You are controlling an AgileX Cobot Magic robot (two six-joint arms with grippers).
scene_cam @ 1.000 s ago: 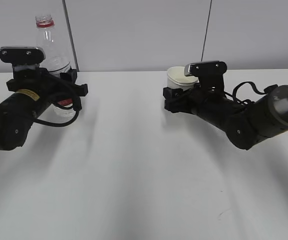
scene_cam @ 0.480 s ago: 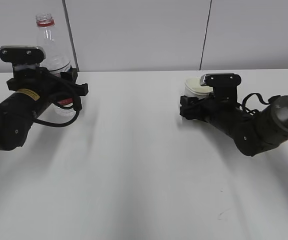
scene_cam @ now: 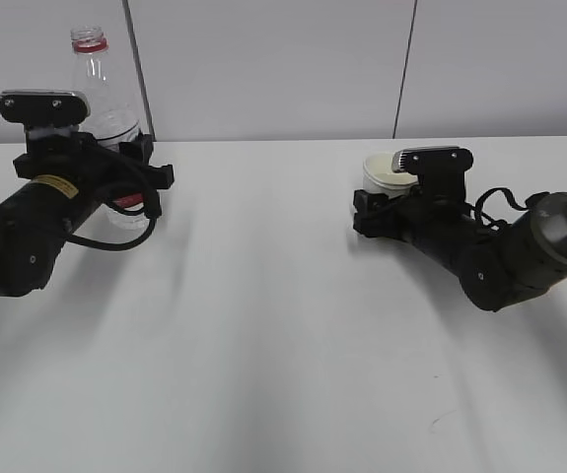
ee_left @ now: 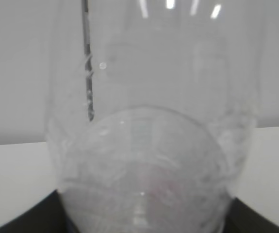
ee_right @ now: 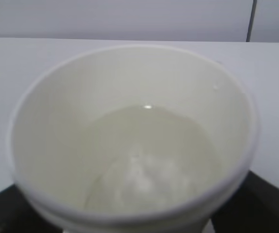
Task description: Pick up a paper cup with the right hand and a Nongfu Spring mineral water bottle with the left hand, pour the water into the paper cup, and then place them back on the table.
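I see my left end effector (scene_cam: 135, 177) clamped around the bottle (scene_cam: 101, 99) at far left, my right end effector (scene_cam: 367, 212) gripping the water-filled paper cup (scene_cam: 382, 169) at far right on the table (scene_cam: 263, 335), nothing between.

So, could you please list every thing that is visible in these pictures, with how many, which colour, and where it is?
Nongfu Spring mineral water bottle: one, clear with a red neck ring, no cap, upright at the far left of the table, between the jaws of the left gripper.
Paper cup: one, cream-white, right of centre near the far edge, at the right gripper; the right wrist view shows water inside.
Table: one, white, fills the lower part of the exterior view; a small dark scuff near the front right.
Wall: light grey panels behind the table.
Left gripper: one, black, on the arm with a yellow sticker, around the bottle.
Right gripper: one, black with a silver-grey plate, at the cup.
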